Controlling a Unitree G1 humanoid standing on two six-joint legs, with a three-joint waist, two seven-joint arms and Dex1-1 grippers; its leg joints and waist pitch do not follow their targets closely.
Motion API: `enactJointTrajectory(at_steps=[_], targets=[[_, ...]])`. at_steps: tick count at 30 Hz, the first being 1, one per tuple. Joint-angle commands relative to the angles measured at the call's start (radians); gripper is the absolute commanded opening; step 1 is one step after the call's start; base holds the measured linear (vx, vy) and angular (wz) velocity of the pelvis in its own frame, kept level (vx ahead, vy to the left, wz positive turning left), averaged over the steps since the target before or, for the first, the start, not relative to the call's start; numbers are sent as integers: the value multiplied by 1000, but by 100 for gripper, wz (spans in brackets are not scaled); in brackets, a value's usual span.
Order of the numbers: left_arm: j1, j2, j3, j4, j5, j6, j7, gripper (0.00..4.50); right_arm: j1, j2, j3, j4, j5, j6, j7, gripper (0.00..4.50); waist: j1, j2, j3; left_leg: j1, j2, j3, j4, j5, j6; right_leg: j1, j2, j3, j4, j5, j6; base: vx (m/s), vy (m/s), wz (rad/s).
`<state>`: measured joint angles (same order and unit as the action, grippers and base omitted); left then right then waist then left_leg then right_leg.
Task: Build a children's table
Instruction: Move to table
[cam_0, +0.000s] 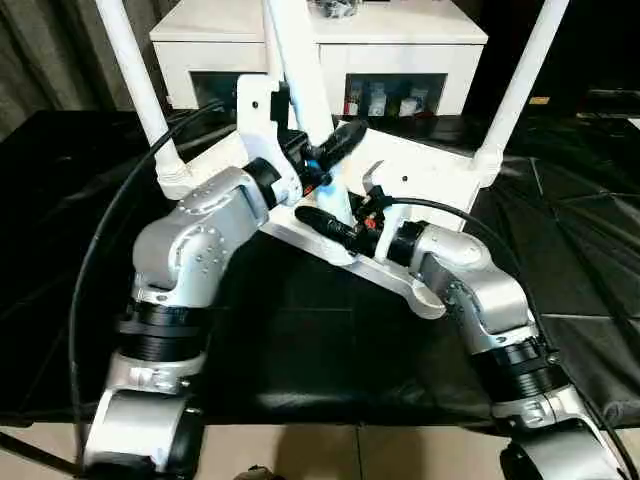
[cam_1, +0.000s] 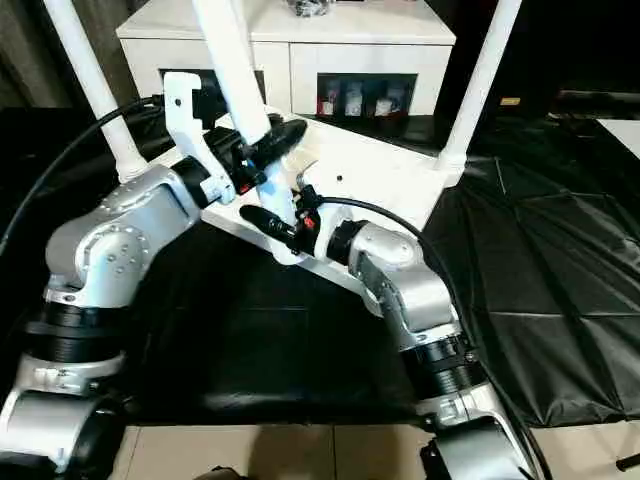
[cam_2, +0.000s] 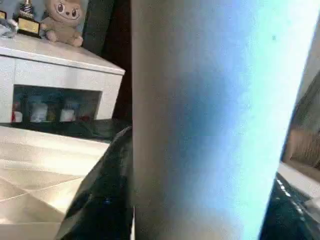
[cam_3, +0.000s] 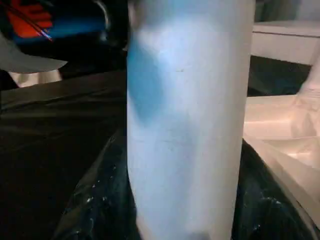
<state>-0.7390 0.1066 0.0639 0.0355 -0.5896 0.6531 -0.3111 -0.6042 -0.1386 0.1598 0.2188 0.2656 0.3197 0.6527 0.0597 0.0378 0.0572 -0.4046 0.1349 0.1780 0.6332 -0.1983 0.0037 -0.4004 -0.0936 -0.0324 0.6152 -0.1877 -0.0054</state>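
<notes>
I see both claws, left and right, around 1 white tapered plastic leg at 12 o'clock, standing on the upturned white plastic tabletop on the black-covered surface.

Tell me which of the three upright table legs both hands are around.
The middle leg, rising nearest the robot: left hand and right hand are both around its lower part. The outer legs, left and right, stand untouched.
</notes>
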Motion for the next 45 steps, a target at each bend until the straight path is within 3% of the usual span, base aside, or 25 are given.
enactJointTrajectory(at_steps=[1, 4, 6, 7, 11, 13, 19, 22, 26, 36, 41, 45], targets=[[5, 8, 58, -23, -16, -3, 33, 203, -20, 3, -21, 1, 4, -20, 2, 189, 1, -19, -76, 29, 76, -29, -87, -117, 30, 45, -55, 29, -50, -42, -241, 0, 0, 0], [10, 14, 59, -34, -35, 14, 9, 190, -26, 5, -22, 16, -3, -32, -4, 189, 2, -11, -75, 31, 78, -29, -87, -121, 29, 42, -55, 27, -50, -59, -238, 0, 0, 0], [11, 16, 56, -39, -40, 21, -4, 189, -28, 5, -22, 20, -5, -34, -4, 189, 0, -12, -74, 32, 77, -29, -88, -128, 24, 41, -53, 27, -51, -63, -236, 0, 0, 0], [11, 24, 43, -45, -49, 31, -39, 188, -28, 6, -35, 21, 33, -12, 32, 224, 0, -12, -74, 31, 77, -29, -89, -134, 25, 42, -54, 27, -51, -68, -236, 0, 0, 0], [4, 67, -2, -59, -63, 64, -130, 186, -29, -12, -60, 19, 87, 41, 83, 268, 3, -10, -76, 35, 78, -29, -88, -120, 30, 41, -53, 26, -47, -47, -242, 0, 0, 0], [-2, 92, -26, -59, -66, 83, -172, 186, -31, -38, -55, 16, 110, 71, 143, 286, 5, -4, -76, 35, 78, -30, -89, -115, 29, 41, -50, 24, -44, -31, -244, 0, 0, 0], [-21, 138, -73, -54, -63, 106, -280, 186, -41, -108, -40, 3, 155, 136, 283, 330, 7, -9, -76, 32, 76, -29, -87, -113, 30, 47, -54, 24, -45, -23, -255, 0, 0, 0], [-31, 169, -110, -51, -53, 114, -337, 186, -60, -157, -14, 2, 154, 155, 360, 354, 6, -5, -76, 34, 77, -28, -85, -116, 30, 46, -55, 23, -44, -34, -261, 0, 0, 0], [-40, 174, -124, -41, -45, 111, -361, 186, -76, -188, 0, 0, 164, 186, 416, 354, 4, -8, -75, 33, 78, -28, -85, -129, 27, 48, -56, 25, -45, -43, -268, 0, 0, 0], [-41, 177, -133, -52, -71, 106, -423, 186, -104, -205, 14, 30, 169, 227, 464, 354, 6, -7, -77, 35, 79, -27, -83, -115, 30, 47, -55, 23, -42, -17, -287, 0, 0, 0], [-43, 152, -105, -58, -100, 126, -424, 186, -118, -185, -12, 59, 188, 240, 473, 354, 6, -8, -78, 34, 79, -26, -82, -119, 29, 48, -57, 23, -42, -19, -295, 0, 0, 0], [-44, 155, -103, -58, -94, 128, -425, 186, -128, -174, -30, 66, 209, 254, 476, 317, 6, -5, -76, 34, 79, -28, -84, -132, 29, 47, -56, 23, -44, -43, -287, 0, 0, 0]])
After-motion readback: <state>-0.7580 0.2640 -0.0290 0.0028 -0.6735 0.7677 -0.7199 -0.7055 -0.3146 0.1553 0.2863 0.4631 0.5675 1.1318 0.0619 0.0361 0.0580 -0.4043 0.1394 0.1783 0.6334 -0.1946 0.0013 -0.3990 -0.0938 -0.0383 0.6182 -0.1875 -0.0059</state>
